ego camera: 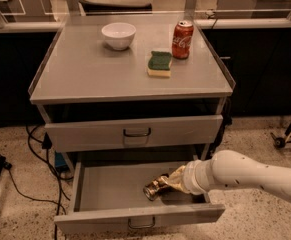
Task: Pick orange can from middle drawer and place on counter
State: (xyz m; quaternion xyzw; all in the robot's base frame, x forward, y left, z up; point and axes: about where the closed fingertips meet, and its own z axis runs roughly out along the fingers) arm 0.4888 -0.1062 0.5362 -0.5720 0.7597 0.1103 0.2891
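Note:
The orange can [154,188] lies on its side in the open middle drawer [110,189], right of centre, with its silvery end facing front-left. My gripper [174,180] reaches into the drawer from the right on a white arm [245,175] and sits at the can's right end, touching or covering it. The counter [95,69] is the grey top of the cabinet above.
On the counter stand a white bowl [118,35], a green and yellow sponge [160,64] and a red Coca-Cola can [182,39]. The upper drawer [135,132] is closed. Cables [20,184] lie on the floor at the left. A cart wheel [280,142] is at the right.

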